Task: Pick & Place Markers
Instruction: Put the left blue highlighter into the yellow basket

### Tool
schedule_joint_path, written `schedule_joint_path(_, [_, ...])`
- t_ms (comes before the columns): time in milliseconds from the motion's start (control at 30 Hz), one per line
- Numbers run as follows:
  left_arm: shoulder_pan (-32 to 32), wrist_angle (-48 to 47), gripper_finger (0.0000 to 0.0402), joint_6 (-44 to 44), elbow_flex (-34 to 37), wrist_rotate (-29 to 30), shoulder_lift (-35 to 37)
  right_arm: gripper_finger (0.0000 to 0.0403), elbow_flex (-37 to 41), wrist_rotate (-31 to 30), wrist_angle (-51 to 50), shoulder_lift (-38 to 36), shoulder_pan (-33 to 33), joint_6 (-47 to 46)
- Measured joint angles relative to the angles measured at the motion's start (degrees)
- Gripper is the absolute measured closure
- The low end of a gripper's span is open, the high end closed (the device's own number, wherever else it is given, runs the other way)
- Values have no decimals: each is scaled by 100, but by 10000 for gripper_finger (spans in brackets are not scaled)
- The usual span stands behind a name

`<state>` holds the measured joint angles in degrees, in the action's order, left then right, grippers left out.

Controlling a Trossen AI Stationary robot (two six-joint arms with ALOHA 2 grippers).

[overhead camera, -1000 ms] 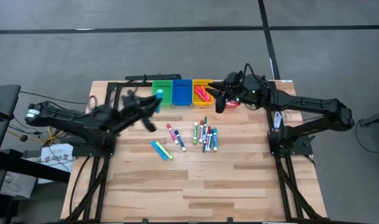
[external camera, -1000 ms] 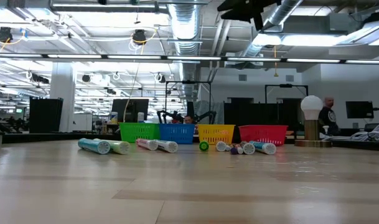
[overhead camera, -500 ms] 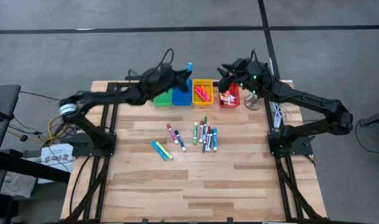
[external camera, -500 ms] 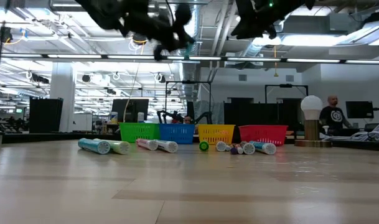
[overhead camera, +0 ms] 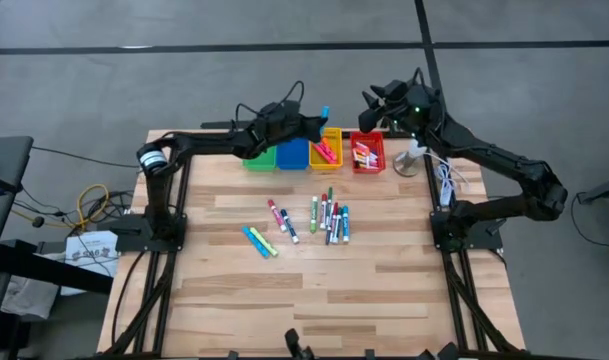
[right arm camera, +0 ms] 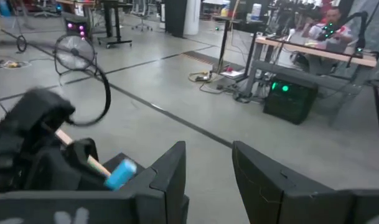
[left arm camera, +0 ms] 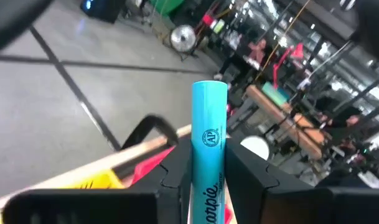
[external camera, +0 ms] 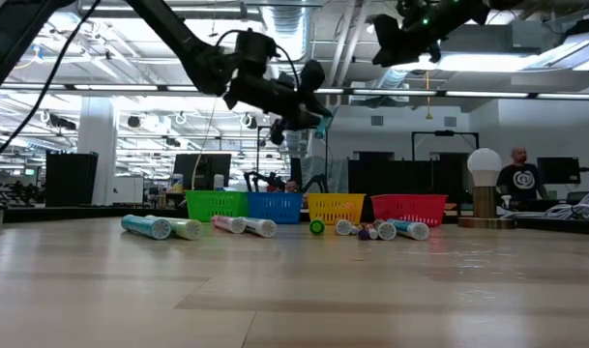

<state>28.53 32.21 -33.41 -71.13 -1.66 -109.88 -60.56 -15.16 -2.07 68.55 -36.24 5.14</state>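
My left gripper (overhead camera: 316, 117) hangs high over the far rims of the blue bin (overhead camera: 292, 153) and the yellow bin (overhead camera: 325, 148), shut on a cyan marker (left arm camera: 209, 140). My right gripper (right arm camera: 208, 171) is open with nothing between its fingers, up in the air beyond the red bin (overhead camera: 367, 152). More markers lie flat on the table: a group (overhead camera: 329, 215) in the middle, two (overhead camera: 281, 218) to its left, and a cyan and a yellow one (overhead camera: 259, 240). The yellow and red bins hold markers. My left gripper pinches the cyan marker's barrel (left arm camera: 208, 186) between its two fingers (left arm camera: 175, 180). The marker lies across the fingers, and one end (overhead camera: 324, 109) sticks out beyond them. The fingers come nearly level from the table's left. The marker is lifted clear, above the bins.
The green bin (overhead camera: 259, 156) stands left of the blue one, partly under my left arm. A white lamp-like object (overhead camera: 412, 160) stands at the table's far right corner. The near half of the wooden table (overhead camera: 314, 300) is bare.
My left gripper has swung with the cyan marker from the table's left part toward the far edge and right, until it is over the bins, coming down a good way and rolling. My right gripper has drawn back from over the bins toward the far edge.
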Motion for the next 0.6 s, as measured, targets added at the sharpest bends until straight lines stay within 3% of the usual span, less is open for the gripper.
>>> schedule_joint_path(600, [2, -18, 258, 9, 2, -161, -130, 280, 0, 11, 215, 0, -71, 289])
